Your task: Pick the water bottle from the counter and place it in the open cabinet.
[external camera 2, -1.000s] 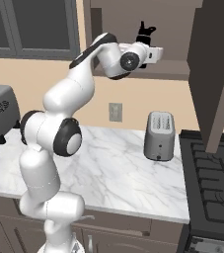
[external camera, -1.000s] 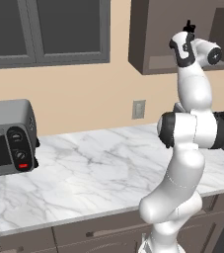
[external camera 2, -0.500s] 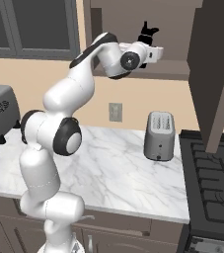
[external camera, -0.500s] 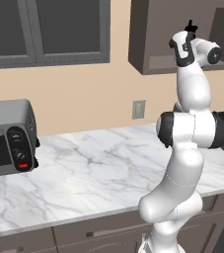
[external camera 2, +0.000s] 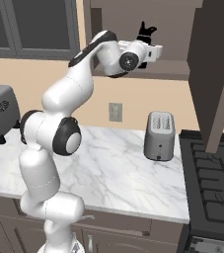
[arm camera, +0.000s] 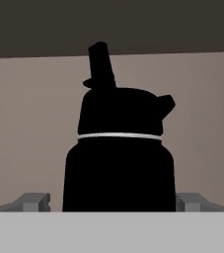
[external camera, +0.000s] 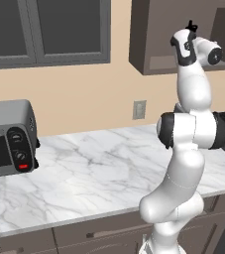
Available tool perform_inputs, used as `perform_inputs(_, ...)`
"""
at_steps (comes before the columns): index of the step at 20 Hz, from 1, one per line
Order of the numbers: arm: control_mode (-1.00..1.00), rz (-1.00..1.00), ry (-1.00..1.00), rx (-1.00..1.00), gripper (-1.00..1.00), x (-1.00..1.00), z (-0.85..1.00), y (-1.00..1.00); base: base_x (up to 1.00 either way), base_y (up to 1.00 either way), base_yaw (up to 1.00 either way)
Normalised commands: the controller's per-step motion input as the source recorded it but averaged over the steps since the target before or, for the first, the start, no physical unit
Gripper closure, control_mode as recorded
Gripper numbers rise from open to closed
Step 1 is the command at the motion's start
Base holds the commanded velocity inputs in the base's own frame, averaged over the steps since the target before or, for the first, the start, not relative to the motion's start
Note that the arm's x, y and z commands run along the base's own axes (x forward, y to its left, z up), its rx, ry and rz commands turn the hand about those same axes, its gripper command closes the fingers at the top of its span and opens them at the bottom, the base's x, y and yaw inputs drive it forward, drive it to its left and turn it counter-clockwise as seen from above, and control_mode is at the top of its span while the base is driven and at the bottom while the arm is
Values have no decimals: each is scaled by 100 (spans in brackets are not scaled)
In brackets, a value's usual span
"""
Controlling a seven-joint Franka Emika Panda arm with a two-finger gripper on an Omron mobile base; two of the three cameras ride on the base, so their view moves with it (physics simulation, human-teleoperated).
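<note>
The black water bottle (arm camera: 118,168) stands upright between my gripper's (arm camera: 113,202) two grey fingertips (arm camera: 32,202), and the gripper is open around its body. Its cap with the loop handle (external camera 2: 145,30) sticks up above the hand inside the open cabinet (external camera 2: 175,29), just over the cabinet floor. From the left base view the bottle's cap (external camera: 191,26) peeks over the wrist in front of the open cabinet (external camera: 151,44). The cabinet's plain back wall shows behind the bottle in the hand view. The marble counter (external camera: 84,168) lies far below the hand.
A toaster oven (external camera: 7,136) sits at the counter's left end. A silver toaster (external camera 2: 159,136) stands on the counter under the cabinet, beside a black stove (external camera 2: 212,188). The open cabinet door (external camera 2: 217,74) hangs to the right. Glass-front cabinets (external camera: 44,30) are on the left.
</note>
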Motion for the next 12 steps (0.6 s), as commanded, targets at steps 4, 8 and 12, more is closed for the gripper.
perform_inputs(4,-100,0,-5,0,-100,-4,0,0,0,0,0)
perform_inputs(8,-100,0,0,0,-100,-22,0,0,0,0,0)
perform_inputs(12,-100,0,0,0,-100,-42,0,0,0,0,0)
